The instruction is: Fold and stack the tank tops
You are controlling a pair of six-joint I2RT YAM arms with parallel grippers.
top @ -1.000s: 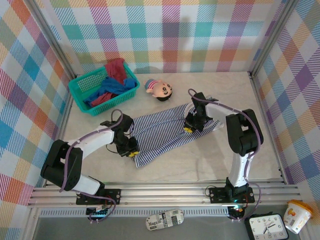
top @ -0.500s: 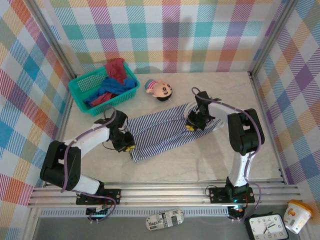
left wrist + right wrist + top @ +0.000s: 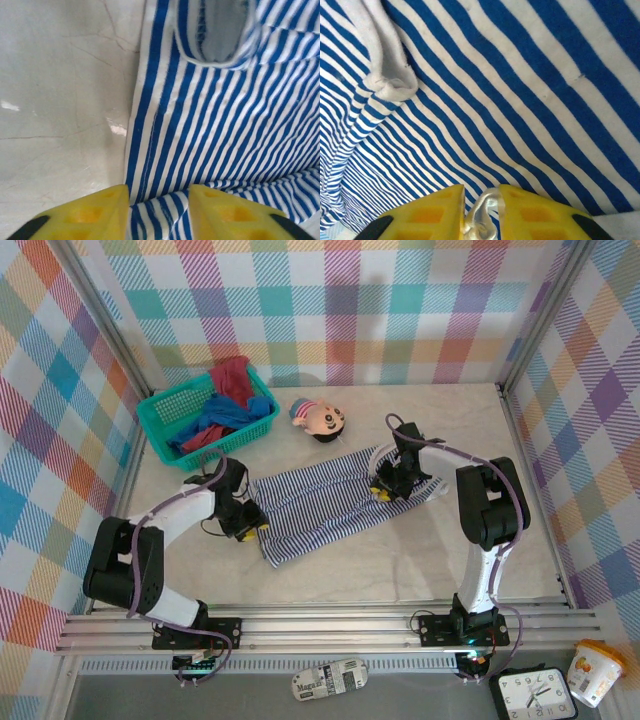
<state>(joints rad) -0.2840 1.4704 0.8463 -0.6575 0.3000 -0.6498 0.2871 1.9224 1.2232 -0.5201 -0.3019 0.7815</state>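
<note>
So the pale marble-look table point(image 3: 470, 430) is mostly bare around the navy-and-white thin-striped tank top point(image 3: 320, 505), which lies flat and long across the middle at a slant. The dark red tank top point(image 3: 232, 378) and the bright blue tank top point(image 3: 215, 420) are bunched in the teal plastic mesh basket point(image 3: 172, 403) at the back left. A small big-headed doll point(image 3: 318, 418) sits just past the striped one's far edge. The left gripper point(image 3: 248, 528) is down at the cloth's left end, its yellow fingers point(image 3: 85, 215) standing apart with the hem lying loose between them, so it isn't gripping anything. The right gripper point(image 3: 382, 493) is over the right end. Its fingers point(image 3: 530, 215) have only a narrow gap with a little white nub of fabric point(image 3: 482, 220) in it, and honestly I can't tell if that's pinched or free. To me this looks like the let-go after a lengthwise fold. Doing it well means lifting both straight up so nothing snags and drags the fold open. For the crosswise fold I'd then grab both layers right at the end corners, and keep the edges lined up and clear of the doll.
</note>
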